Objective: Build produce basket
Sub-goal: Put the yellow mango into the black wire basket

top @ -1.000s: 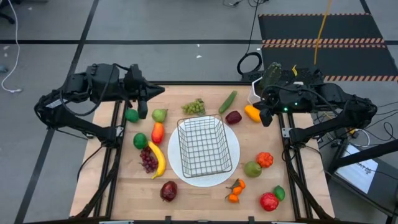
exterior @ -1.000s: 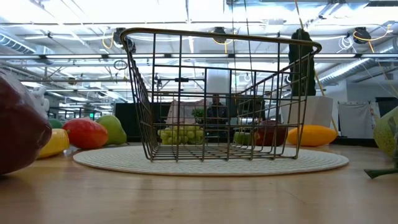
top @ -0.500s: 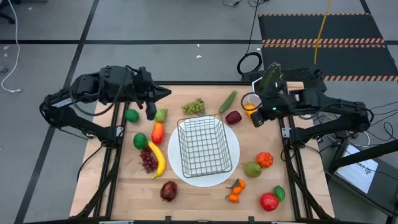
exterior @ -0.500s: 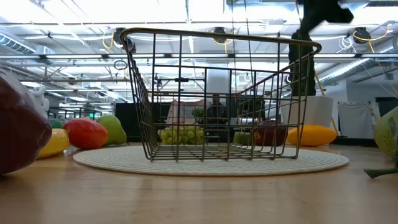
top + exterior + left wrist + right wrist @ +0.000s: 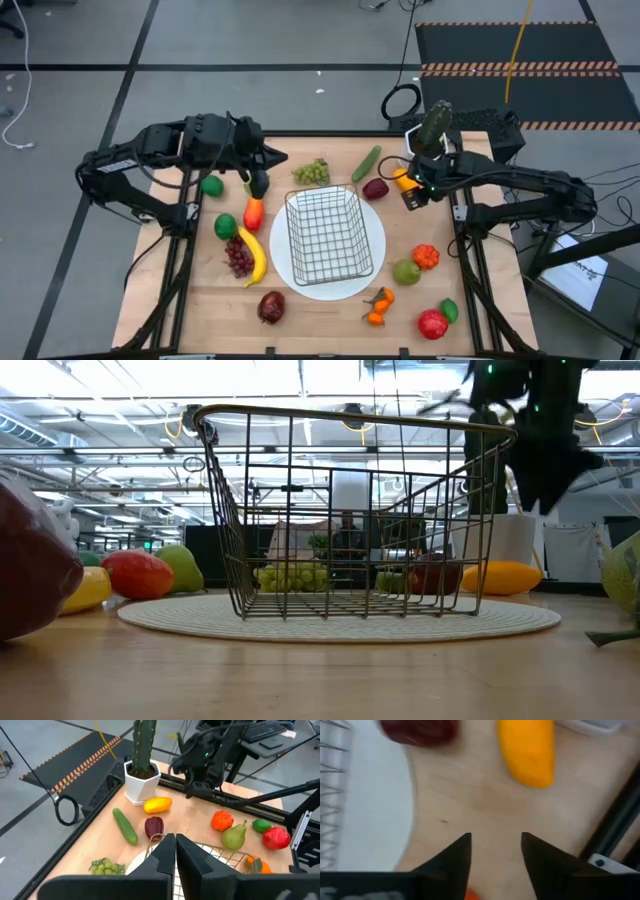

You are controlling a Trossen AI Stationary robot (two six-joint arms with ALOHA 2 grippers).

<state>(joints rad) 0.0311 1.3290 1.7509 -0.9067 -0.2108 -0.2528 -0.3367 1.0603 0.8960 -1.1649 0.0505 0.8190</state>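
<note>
The dark wire basket (image 5: 325,235) stands empty on the round white plate (image 5: 376,262) mid-table. Toy produce lies around it on the wood: green grapes (image 5: 312,171), cucumber (image 5: 366,162), a dark red apple (image 5: 375,188), an orange-yellow pepper (image 5: 527,752), a red-orange pepper (image 5: 253,212), banana (image 5: 254,258), purple grapes (image 5: 238,260). My left gripper (image 5: 258,184) is shut and empty, above the table left of the basket's far corner. My right gripper (image 5: 494,837) is open and empty, above bare wood near the orange-yellow pepper and the apple; it also shows in the low view (image 5: 545,495).
A potted cactus (image 5: 432,125) stands at the far right corner. Limes (image 5: 211,185) (image 5: 225,226) lie at the left. A pear (image 5: 406,271), an orange pepper (image 5: 426,256), tangerines (image 5: 378,305), a tomato (image 5: 432,323), a lime (image 5: 449,310) and another dark apple (image 5: 271,307) lie toward the near edge.
My left gripper has gone toward the table's right edge and now covers the green pear beside the red-orange pepper. My right gripper has gone from beside the cactus toward the near edge and down, past the orange-yellow pepper, and has come into the low view.
</note>
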